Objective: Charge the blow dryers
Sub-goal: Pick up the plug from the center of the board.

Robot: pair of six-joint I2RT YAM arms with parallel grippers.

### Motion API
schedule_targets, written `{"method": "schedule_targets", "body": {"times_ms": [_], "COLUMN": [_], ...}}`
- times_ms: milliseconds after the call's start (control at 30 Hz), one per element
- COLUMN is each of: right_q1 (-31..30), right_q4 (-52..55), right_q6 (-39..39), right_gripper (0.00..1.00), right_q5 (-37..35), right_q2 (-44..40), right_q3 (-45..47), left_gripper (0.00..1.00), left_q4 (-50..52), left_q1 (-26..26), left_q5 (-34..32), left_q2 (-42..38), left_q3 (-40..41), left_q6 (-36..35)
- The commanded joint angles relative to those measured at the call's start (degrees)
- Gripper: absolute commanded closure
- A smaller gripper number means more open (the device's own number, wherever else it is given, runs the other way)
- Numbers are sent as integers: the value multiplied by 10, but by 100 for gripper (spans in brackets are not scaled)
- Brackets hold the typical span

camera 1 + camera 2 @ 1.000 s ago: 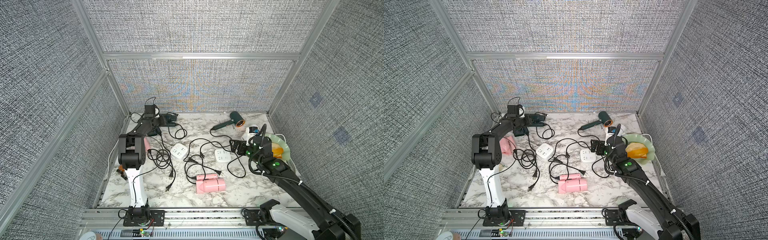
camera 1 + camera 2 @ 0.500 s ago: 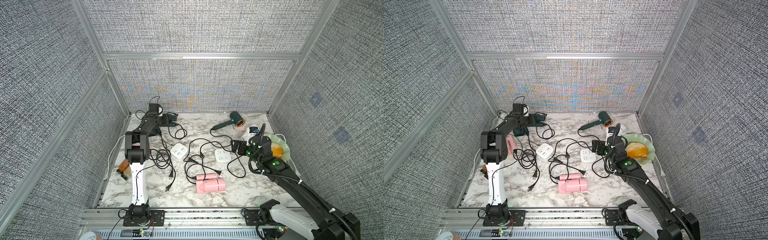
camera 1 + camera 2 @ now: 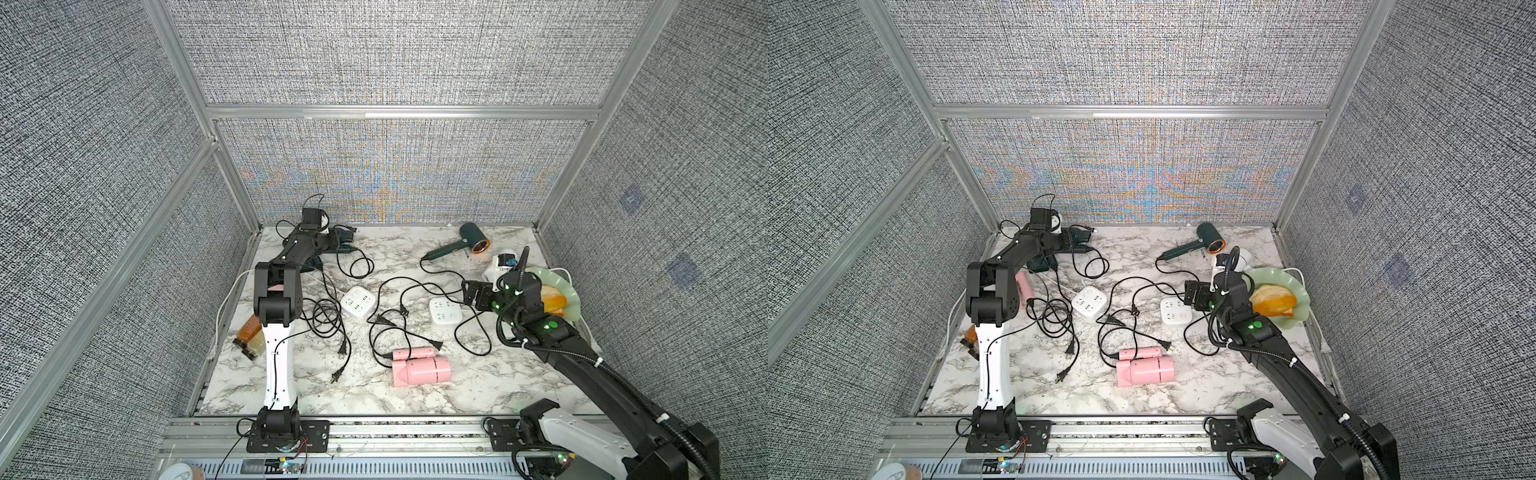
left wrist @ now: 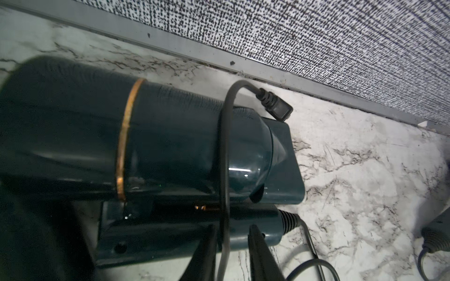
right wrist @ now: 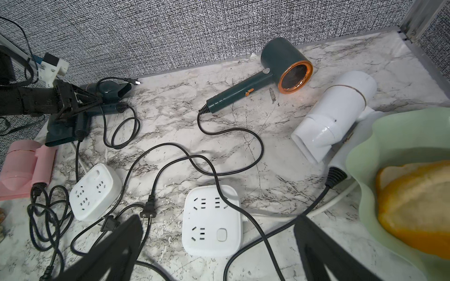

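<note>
Watching the left arm, I see its elbow has swung in from the left edge over the last second. That uncovers more of the amber bottle (image 3: 250,337) and leaves a pink blow dryer (image 3: 1025,290) tucked right behind the elbow. The wrist has pushed further along the back wall, while the right arm looks unmoved.

The left gripper (image 4: 233,227) has narrowed. Its fingers (image 4: 259,250) now stand a little apart astride a black cord (image 4: 224,150), with a sliver of gap on one side, so I would not call the cord pinched. That cord is draped over the dark teal blow dryer (image 4: 182,136), which lies in the back left corner of the marble table (image 3: 478,386).

The dryer's barrel runs roughly along the back wall with its flat nozzle toward my right, and its folded handle lies parallel beside the barrel. It is glossy, with a thin copper band round the barrel.

The right gripper (image 5: 219,219) hangs spread wide over a white power strip (image 5: 209,233), holding nothing. Beyond it, near the back wall, the green blow dryer (image 5: 280,60) lies with its copper-rimmed mouth toward the front
</note>
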State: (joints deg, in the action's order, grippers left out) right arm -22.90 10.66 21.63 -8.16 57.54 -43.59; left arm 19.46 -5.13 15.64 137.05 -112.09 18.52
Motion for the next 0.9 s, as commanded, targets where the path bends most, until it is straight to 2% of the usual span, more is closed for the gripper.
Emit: {"method": "schedule_targets", "body": {"times_ms": [0,567,867], "right_q1": [-1,0,-1], "right_q4": [0,4,10], "right_q6": [0,3,5], "right_gripper": [1,1,1], "right_q5": [-6,-12,-10], "right_q2": [0,-12,-19], "right_q3": [0,6,4], "left_gripper": [75,81,88], "left_q4": [-4,2,6], "left_q1": [0,0,-1], "left_q5": [6,4,0], "left_q2": [4,15,8], "left_q3": [-6,-24,-27], "left_q6": [-4,-6,-12]}}
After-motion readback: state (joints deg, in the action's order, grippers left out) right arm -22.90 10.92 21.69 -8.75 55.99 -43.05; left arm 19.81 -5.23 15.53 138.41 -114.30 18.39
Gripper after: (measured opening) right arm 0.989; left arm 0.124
